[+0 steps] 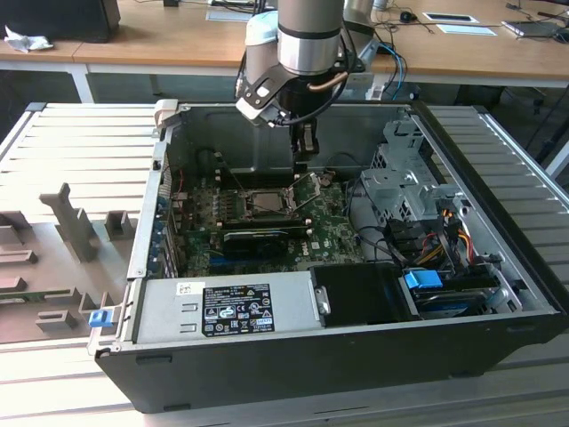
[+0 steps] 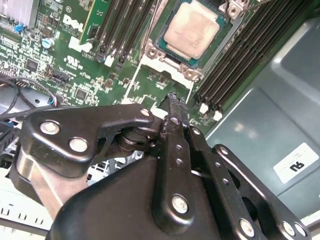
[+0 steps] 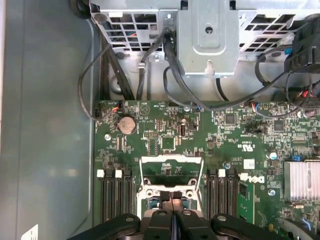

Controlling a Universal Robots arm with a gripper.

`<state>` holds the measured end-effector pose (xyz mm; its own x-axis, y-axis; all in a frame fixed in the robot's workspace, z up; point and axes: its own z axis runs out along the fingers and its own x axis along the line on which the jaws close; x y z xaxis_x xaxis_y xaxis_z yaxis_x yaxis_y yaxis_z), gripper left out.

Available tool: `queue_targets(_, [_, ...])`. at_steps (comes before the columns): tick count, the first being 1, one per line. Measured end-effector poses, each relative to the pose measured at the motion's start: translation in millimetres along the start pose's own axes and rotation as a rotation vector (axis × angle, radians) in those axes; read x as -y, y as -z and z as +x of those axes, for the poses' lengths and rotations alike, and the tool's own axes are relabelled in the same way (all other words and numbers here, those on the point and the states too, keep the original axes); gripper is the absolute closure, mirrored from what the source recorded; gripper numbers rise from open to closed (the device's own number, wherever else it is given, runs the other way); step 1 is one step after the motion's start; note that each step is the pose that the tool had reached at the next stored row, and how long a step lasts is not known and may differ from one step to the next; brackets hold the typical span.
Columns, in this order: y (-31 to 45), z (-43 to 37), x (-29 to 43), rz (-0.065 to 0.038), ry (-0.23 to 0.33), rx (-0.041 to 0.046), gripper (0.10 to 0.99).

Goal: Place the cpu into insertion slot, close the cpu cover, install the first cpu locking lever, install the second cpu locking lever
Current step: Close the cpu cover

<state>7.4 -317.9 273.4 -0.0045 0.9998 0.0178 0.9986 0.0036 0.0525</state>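
Note:
The cpu [image 2: 192,29], pale silver on top, lies flat in the insertion slot [image 2: 159,50] on the green motherboard. The cpu cover [image 2: 170,65] is swung open on the side of the slot nearer my gripper; through its window [image 3: 171,159] I see bare board. My gripper [image 2: 172,100] is shut with nothing between its black fingers, and its tips hang just over the open cover's outer edge. In the exterior view the gripper [image 1: 305,147] hangs inside the case just behind the slot [image 1: 267,203], where a thin wire lever [image 1: 308,189] stands raised.
Black memory slots [image 2: 120,30] flank the socket on both sides. The grey case wall [image 2: 260,115] is close by. A metal drive cage [image 1: 404,182] and loose cables [image 1: 427,240] crowd the exterior view's right; the power supply [image 1: 227,307] sits in front.

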Motion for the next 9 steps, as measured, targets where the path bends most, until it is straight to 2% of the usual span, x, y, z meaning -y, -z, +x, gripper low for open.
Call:
queue_targets(2, [-0.2, 0.0, -2.7, 0.000, 0.000, 0.0000, 0.980])
queue_targets(9, [-0.4, 0.0, -4.4, 0.000, 0.000, -0.0001, 0.980])
